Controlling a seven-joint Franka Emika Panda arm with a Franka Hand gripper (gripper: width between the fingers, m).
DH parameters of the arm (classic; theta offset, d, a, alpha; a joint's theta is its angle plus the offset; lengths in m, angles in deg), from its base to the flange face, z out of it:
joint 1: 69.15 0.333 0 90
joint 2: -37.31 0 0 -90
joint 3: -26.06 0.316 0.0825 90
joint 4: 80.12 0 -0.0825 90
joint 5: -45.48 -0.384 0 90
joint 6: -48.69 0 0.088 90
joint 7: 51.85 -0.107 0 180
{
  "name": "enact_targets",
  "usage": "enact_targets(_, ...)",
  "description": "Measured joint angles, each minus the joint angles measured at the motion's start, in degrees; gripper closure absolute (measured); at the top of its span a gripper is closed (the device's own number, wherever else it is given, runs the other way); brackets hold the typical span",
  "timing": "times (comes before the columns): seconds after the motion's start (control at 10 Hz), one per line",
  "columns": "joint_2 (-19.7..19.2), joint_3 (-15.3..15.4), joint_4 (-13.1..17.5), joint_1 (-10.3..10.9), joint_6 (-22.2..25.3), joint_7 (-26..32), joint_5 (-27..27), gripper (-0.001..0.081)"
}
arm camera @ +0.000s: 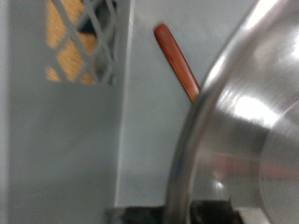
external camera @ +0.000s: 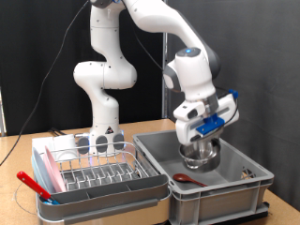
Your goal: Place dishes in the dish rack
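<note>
My gripper [external camera: 200,139] reaches down into the deep grey crate [external camera: 234,187] at the exterior view's right. It is shut on the rim of the shiny steel bowl [external camera: 200,154], which sits just above the crate floor. In the wrist view the bowl [arm camera: 254,121] fills one side, its rim running between the dark fingers of the gripper [arm camera: 182,213]. The dish rack [external camera: 98,178] sits at the exterior view's left. A pink plate [external camera: 45,171] stands on edge at its left end. Clear glassware [external camera: 94,142] sits at its back.
A brown-handled spoon [external camera: 183,176] lies on the crate floor beside the bowl; its handle [arm camera: 176,58] shows in the wrist view. A red-handled utensil [external camera: 33,184] leans out of the holder at the rack's front left. The robot base [external camera: 105,122] stands behind the rack.
</note>
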Motion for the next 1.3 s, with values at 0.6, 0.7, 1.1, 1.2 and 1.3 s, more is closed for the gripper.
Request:
enact_targets(0.6, 7.6, -1.6, 2.4, -0.2, 13.1, 2.5, -4.1, 0.0762)
enact_targets(0.7, 7.6, -2.5, 3.3, -0.2, 19.6, 5.7, -6.5, 0.0762)
enact_targets(1.1, 9.3, -6.6, 7.8, -1.1, 37.9, 12.7, -3.8, 0.0766)
enact_targets(1.2, 10.4, -7.4, 8.1, -1.7, 38.9, 14.5, -0.5, 0.0766)
enact_targets(1.3, 11.6, -8.3, 8.1, -2.1, 39.6, 17.6, 1.5, 0.0769)
